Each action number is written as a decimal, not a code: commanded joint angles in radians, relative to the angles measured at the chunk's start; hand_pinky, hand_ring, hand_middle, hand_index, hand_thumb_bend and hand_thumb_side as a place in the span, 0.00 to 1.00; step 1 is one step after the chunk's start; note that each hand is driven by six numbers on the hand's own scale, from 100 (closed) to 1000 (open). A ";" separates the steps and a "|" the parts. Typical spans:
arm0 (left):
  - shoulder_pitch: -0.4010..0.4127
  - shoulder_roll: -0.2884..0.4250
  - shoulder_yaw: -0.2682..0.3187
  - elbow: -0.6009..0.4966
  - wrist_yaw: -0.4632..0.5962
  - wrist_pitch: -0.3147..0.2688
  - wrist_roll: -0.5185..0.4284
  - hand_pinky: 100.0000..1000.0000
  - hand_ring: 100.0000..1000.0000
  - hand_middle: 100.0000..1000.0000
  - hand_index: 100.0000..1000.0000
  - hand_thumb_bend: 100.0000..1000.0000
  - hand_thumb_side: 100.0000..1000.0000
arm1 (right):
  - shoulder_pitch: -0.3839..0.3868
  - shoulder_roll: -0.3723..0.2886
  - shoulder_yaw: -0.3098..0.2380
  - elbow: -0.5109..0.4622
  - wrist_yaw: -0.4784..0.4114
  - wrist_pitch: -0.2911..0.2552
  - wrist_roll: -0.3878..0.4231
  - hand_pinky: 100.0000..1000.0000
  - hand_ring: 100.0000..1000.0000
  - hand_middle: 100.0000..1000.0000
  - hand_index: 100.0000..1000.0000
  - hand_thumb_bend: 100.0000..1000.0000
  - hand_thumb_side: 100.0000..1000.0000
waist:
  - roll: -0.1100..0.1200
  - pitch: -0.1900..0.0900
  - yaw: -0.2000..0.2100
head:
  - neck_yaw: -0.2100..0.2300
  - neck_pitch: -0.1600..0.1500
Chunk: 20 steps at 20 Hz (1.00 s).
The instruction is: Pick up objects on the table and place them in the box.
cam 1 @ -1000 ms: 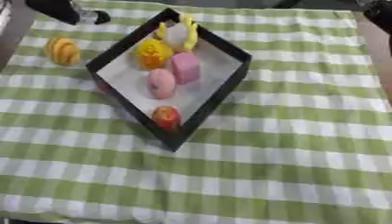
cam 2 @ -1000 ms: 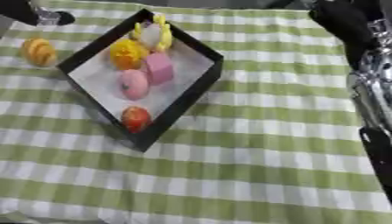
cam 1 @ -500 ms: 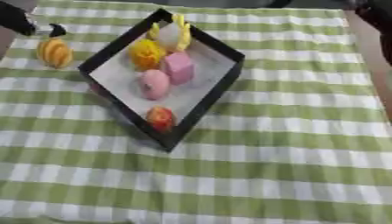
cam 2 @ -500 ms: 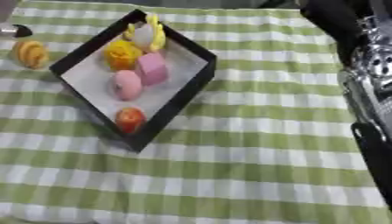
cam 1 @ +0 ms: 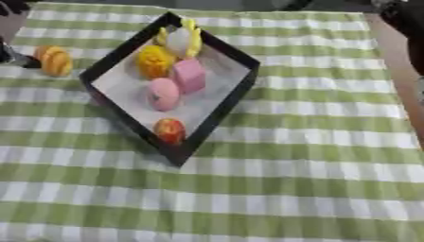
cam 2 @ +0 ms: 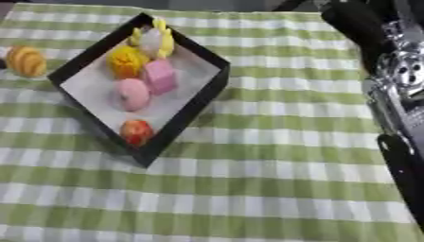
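Your black box (cam 1: 217, 116) sits turned like a diamond on the green-and-white checked cloth (cam 1: 314, 156) covering the counter. Inside it lie a red-orange fruit (cam 1: 170, 130) at the near corner, a pink round piece (cam 1: 163, 93), a pink block (cam 1: 189, 75), a yellow-orange piece (cam 1: 154, 60) and a yellow-and-white item (cam 1: 182, 40) at the far corner. An orange ridged object (cam 1: 56, 60) rests on the cloth left of the box. Your left hand (cam 1: 10, 56) shows at the left edge just beside it; you cannot tell how its fingers stand. Your right arm (cam 2: 393, 80) fills the right side, its hand partly seen.
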 commanded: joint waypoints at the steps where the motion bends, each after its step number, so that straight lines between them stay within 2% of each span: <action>1: -0.006 0.053 0.016 -0.006 -0.010 -0.016 -0.022 0.83 0.82 0.76 0.85 0.67 0.10 | -0.014 -0.026 -0.013 -0.021 0.001 -0.001 -0.006 0.88 0.73 0.66 0.77 0.25 0.28 | -0.011 -0.002 -0.004 | 0.000 -0.018; 7: -0.001 0.063 0.017 0.001 -0.022 -0.040 -0.051 0.84 0.83 0.76 0.85 0.67 0.08 | -0.022 -0.023 -0.011 -0.021 -0.001 0.000 -0.005 0.88 0.73 0.66 0.77 0.25 0.28 | -0.014 0.006 -0.017 | 0.006 -0.029; 11: -0.013 0.048 0.020 0.042 -0.053 -0.041 -0.055 0.84 0.83 0.76 0.84 0.65 0.00 | -0.028 -0.023 -0.011 -0.021 -0.001 0.000 -0.004 0.88 0.73 0.66 0.77 0.25 0.29 | -0.018 0.016 -0.024 | 0.022 -0.036; 17: -0.034 0.027 0.019 0.102 -0.128 -0.060 -0.059 0.84 0.83 0.76 0.84 0.64 0.00 | -0.030 -0.022 -0.009 -0.021 -0.002 0.002 -0.007 0.88 0.73 0.66 0.76 0.25 0.29 | -0.021 0.031 -0.029 | 0.042 -0.037; 20: -0.043 0.018 0.028 0.133 -0.167 -0.060 -0.054 0.83 0.83 0.76 0.83 0.61 0.00 | -0.034 -0.021 -0.007 -0.021 -0.003 0.002 -0.005 0.88 0.73 0.66 0.76 0.31 0.27 | -0.023 0.036 -0.035 | 0.046 -0.041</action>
